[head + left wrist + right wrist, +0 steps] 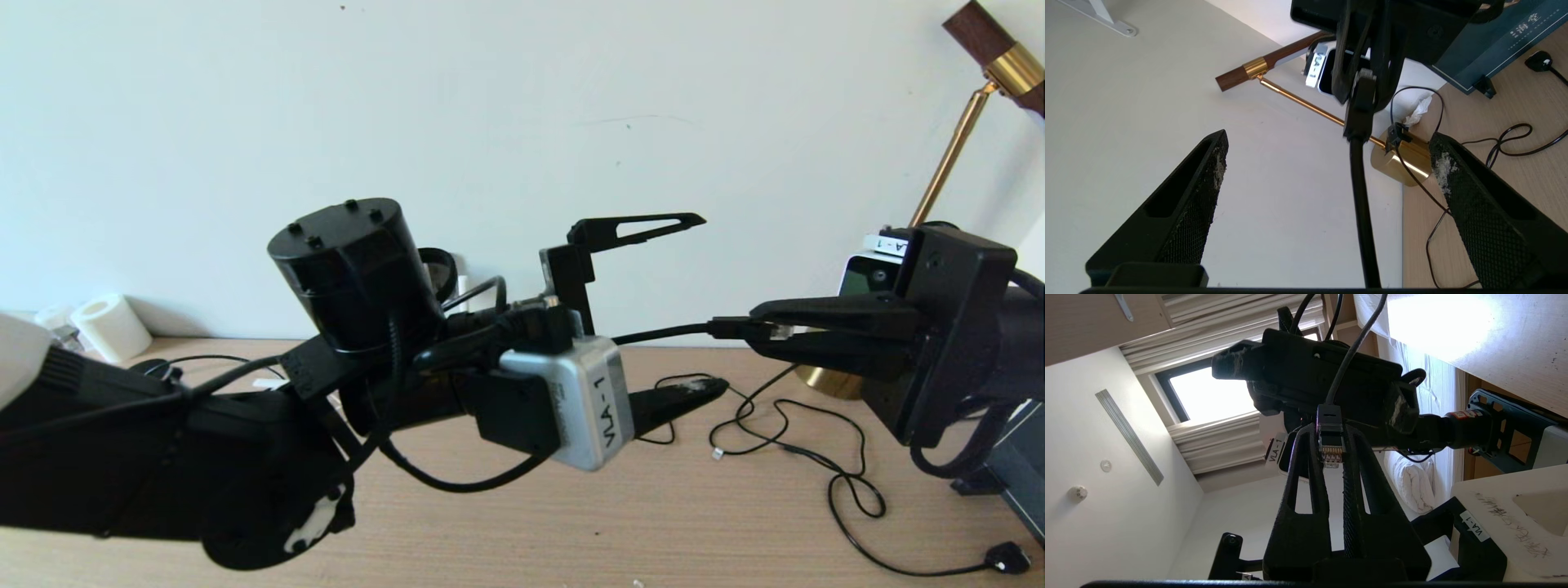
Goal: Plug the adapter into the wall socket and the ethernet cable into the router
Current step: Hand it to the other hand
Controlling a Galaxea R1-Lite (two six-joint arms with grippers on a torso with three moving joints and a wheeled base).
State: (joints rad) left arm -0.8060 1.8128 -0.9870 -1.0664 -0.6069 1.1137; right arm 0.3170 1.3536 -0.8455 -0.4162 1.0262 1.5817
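My right gripper (755, 331) hovers above the desk at the right, shut on the boot of the ethernet cable (661, 333). The clear plug tip (1329, 455) sits between the right gripper's (1329, 433) fingers, pointing back toward the wrist. The thick black cable runs left from there and passes between the fingers of my left gripper (712, 302), which is open and raised mid-air. In the left wrist view the ethernet cable (1359, 196) crosses the wide gap of the left gripper (1329, 136) without touching either pad. The adapter, wall socket and router are out of view.
A brass lamp base (824, 380) stands at the back right by the wall. Thin black cord loops (816, 457) lie on the wooden desk, ending in a black plug (1008, 558). A dark box (1020, 474) sits at the right edge, a paper roll (110, 327) at the back left.
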